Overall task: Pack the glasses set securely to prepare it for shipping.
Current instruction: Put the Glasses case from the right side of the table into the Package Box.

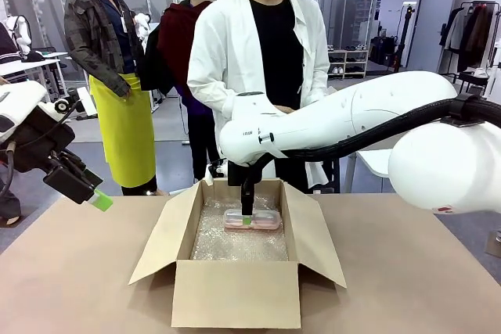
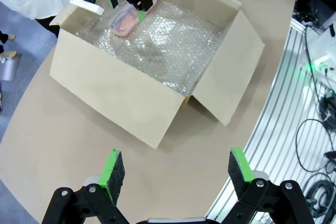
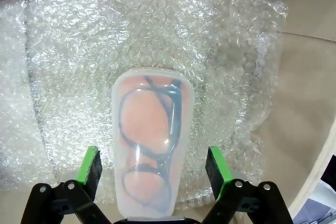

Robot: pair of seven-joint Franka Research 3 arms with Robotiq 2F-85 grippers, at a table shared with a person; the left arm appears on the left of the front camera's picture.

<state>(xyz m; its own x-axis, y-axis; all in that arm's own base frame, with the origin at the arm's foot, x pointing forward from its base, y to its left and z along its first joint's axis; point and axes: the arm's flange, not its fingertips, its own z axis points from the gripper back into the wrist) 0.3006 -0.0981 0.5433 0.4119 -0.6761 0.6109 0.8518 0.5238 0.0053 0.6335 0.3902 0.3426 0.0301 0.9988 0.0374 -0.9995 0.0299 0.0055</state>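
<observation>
Pink case (image 3: 149,114) lies on bubble wrap (image 3: 73,51) between the wide jaws of the right gripper (image 3: 153,157), seemingly untouched; left gripper (image 2: 174,157) likewise wide.

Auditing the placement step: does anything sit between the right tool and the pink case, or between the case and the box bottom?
Nothing visible blocks the right tool: its open jaws straddle the pink case, which lies on bubble wrap lining the box.
</observation>
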